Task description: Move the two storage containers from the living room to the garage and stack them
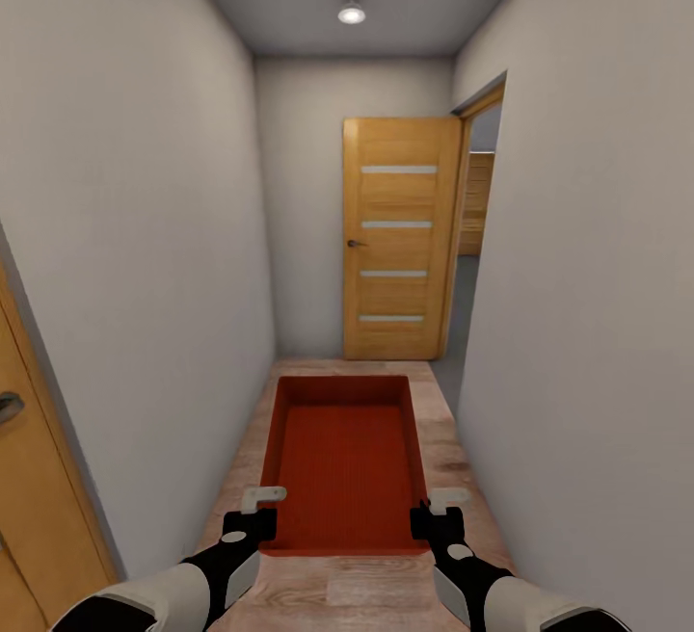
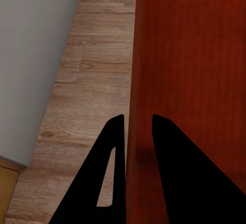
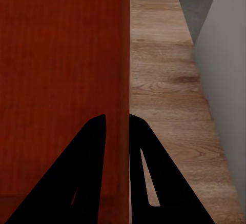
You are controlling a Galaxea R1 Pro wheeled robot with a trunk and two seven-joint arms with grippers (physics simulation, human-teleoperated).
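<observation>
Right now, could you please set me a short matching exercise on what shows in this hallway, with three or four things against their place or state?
Things:
1. storage container
2. wooden door
3. ceiling light
4. left gripper

Place or state:
a. lit, overhead
b. standing open at the hallway's far end
c. carried between both grippers, above the wood plank floor
d. clamped on the container's side wall

Pairs: 1-c, 2-b, 3-a, 4-d. The right gripper grips the opposite wall the same way.
</observation>
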